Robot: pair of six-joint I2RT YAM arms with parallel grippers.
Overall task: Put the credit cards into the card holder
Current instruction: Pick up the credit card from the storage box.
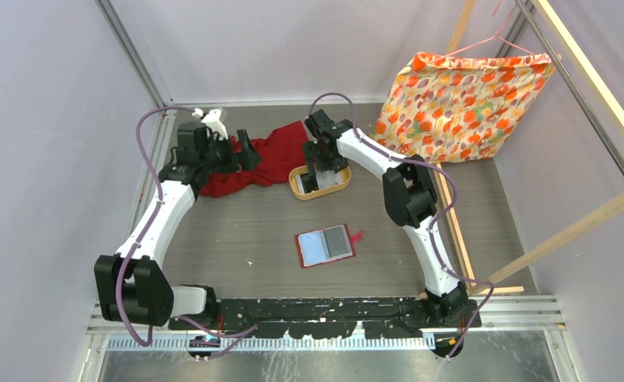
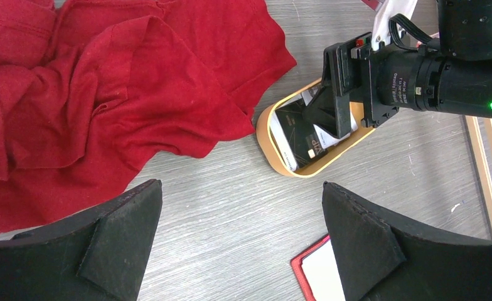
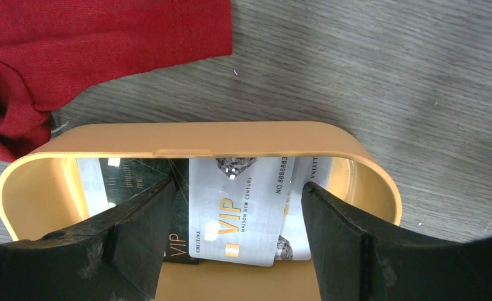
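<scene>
At the far left, the left tool (image 1: 243, 151) was held over a crumpled red cloth (image 1: 273, 157), its jaws spread wide and nothing between them; in the left wrist view its black fingers (image 2: 115, 248) were seen well apart above the grey tabletop (image 1: 245, 239). Just right of the cloth, an oval tan tray (image 1: 296, 188) was set on the tabletop, and the credit cards (image 3: 243, 213) were lying inside it, overlapped, a silver one marked VIP uppermost beside a dark one. The right tool (image 1: 322, 169) was lowered into the tray, its jaws parted on either side of the silver card, no grip on it being seen. Nearer, around mid-tabletop and well apart from the tray, the card holder (image 1: 325, 246) was laid open and flat, its pale pockets upward. At the far right, a flowered cloth (image 1: 460, 103) was hung against the wall.
</scene>
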